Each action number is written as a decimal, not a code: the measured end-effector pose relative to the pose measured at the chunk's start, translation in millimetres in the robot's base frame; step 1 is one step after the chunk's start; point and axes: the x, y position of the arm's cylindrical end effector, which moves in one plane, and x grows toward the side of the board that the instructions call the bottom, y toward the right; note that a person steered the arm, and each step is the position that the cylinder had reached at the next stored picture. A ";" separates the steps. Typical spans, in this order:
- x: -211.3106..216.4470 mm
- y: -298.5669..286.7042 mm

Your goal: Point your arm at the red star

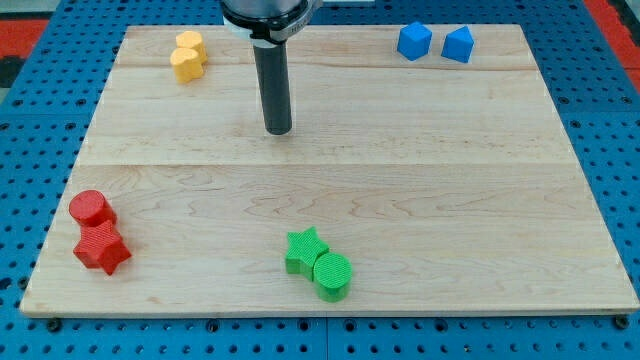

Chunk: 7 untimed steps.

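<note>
The red star (102,249) lies near the board's bottom left corner, touching a red cylinder (92,209) just above it. My tip (279,130) rests on the board in the upper middle, far to the upper right of the red star. It touches no block.
A green star (305,250) and green cylinder (333,275) sit together at bottom centre. Two yellow blocks (187,55) lie at top left. A blue cube (414,41) and a blue triangle block (458,45) lie at top right. The wooden board (450,200) rests on a blue pegboard.
</note>
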 end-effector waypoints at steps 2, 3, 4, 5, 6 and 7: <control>-7.3 -0.7; -9.0 -0.8; -45.2 12.3; -134.1 61.8; -178.4 40.2; -194.6 31.8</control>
